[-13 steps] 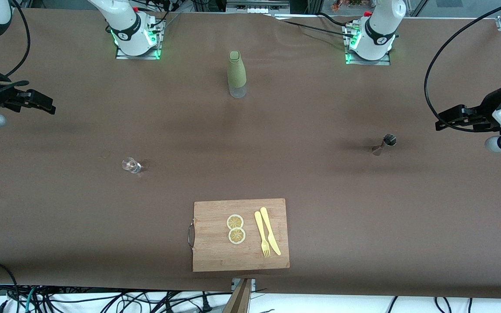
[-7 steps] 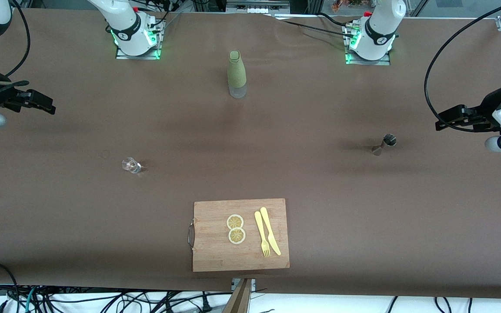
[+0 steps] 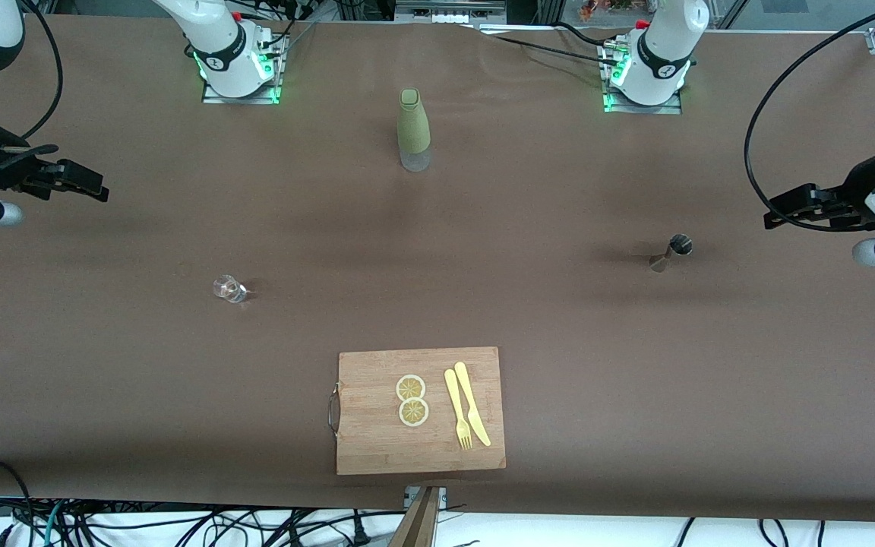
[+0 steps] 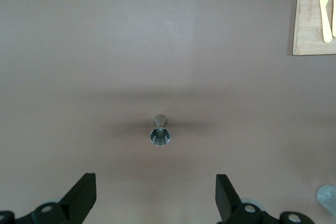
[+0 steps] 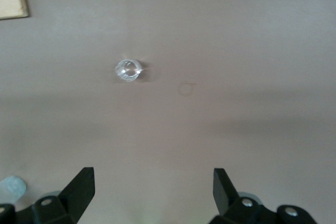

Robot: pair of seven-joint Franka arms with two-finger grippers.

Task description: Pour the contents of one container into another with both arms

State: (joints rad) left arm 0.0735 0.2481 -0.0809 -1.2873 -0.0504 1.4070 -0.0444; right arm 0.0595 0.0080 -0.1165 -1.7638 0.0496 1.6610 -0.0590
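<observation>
The right gripper [image 3: 96,190] is shifted slightly inward from the table's [image 3: 559,319] end; the left gripper [image 3: 775,213] is edged back. Both jaws are held apart, nothing grasped; the approach is judged barely begun.

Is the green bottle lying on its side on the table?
No, the green bottle stands upright on the table, between the two arm bases.

The white jointed left arm, banded in black, reaches in above its end of the table; its black two-finger left gripper [image 3: 775,210] hangs with jaws spread wide, empty; the matching white right arm mirrors it, its black right gripper [image 3: 96,190] likewise agape, holding nothing.
</observation>
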